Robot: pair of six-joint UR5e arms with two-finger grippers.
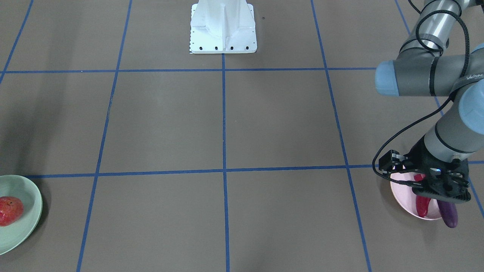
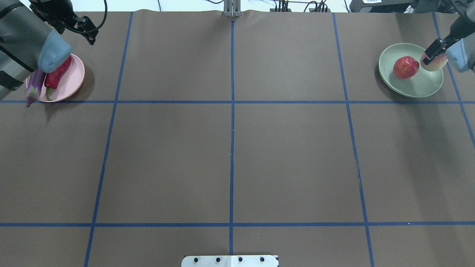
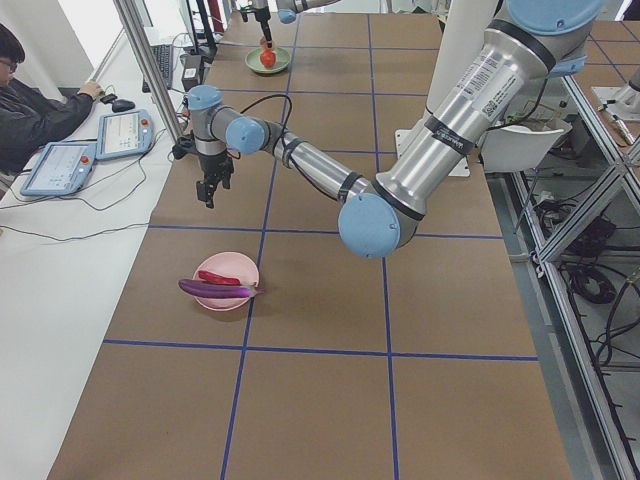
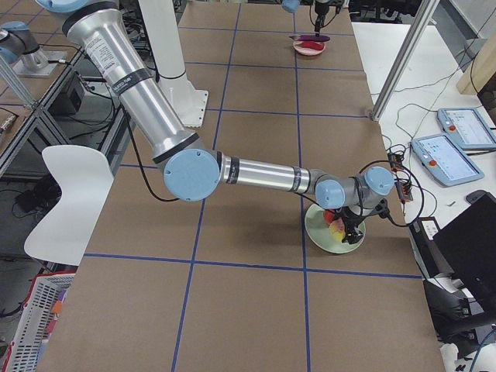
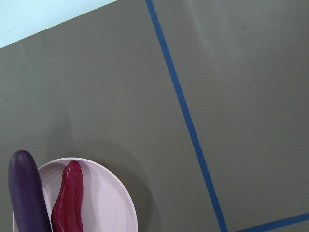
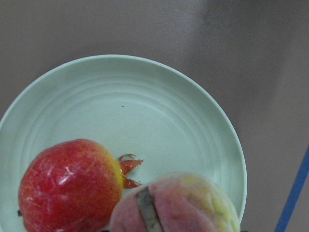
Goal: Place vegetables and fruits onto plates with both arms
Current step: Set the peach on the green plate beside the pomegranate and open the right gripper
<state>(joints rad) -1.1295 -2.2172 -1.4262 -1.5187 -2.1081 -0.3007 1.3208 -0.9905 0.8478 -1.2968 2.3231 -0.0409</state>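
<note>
Table: I am looking at a broad brown table (image 2: 289, 155) that is carrying a grid of blue tape lines.
Left arm: the grey-metal jointed arm with light-blue caps (image 3: 440, 140) is reaching out to the table's far left end.
Right arm: its grey-metal twin (image 4: 139, 85) is stretching to the far right end.
Pink plate: the round pale pink shallow plate (image 2: 76, 78) is sitting at the far left and is holding both vegetables.
Green plate: the round pale mint green plate (image 2: 419, 83) is sitting at the far right, well apart from the pink one.
Left gripper: the black two-finger left gripper (image 3: 209, 197) is hanging raised near the pink plate and is carrying nothing; I am not making out how its fingers stand.
Right gripper: the black two-finger right gripper (image 2: 432, 55) is clamping the peach over the green plate's right rim.
Eggplant: the long glossy purple eggplant (image 2: 35, 83) is lying along the pink plate's left edge, with its cap end sticking out past the near rim.
Pomegranate: the round red-orange pomegranate (image 2: 405, 67) is resting on the green plate, left of centre.
Peach: the round yellow-pink peach (image 2: 433, 63) is hanging in the right gripper, just beside the pomegranate.
Chili: the shorter glossy red chili pepper (image 2: 57, 74) is lying on the pink plate, just beside the eggplant on its right.
</note>
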